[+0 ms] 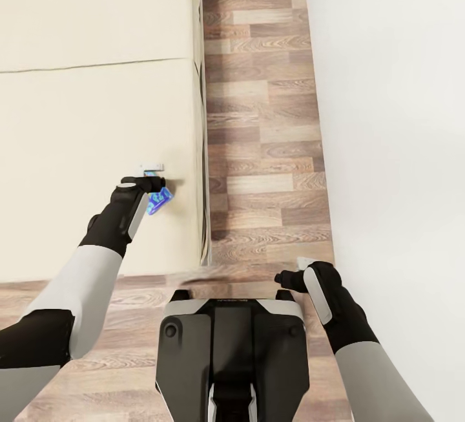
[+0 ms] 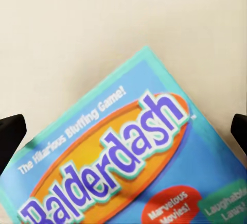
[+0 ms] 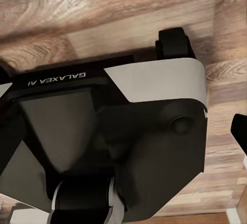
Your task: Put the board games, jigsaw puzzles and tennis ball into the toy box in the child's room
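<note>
Over the bed [image 1: 97, 118], near its right edge, the left gripper [image 1: 155, 184] sits directly above the Balderdash board game [image 2: 139, 167], fingers spread outside its sides; the right gripper [image 1: 287, 278], state undeterminable, hangs far off.

- The head view looks steeply down from above the base [image 1: 232, 351], over both arms, taking in the bed [image 1: 97, 118] on the left, a strip of floor [image 1: 265, 118] in the middle and the wall [image 1: 394, 118] on the right.
- The left wrist view looks along its fingers [image 2: 10, 134] straight at the bed, very near: the game [image 2: 128, 157] lies between and beyond the fingertips.
- The right wrist view faces down past its finger [image 3: 240, 131] onto the base [image 3: 128, 131] and floor [image 3: 103, 7], close.
- Head and left wrist views share the game [image 1: 159, 200] and bed [image 2: 103, 28].
- Head and right wrist views share the base and the floor.
</note>
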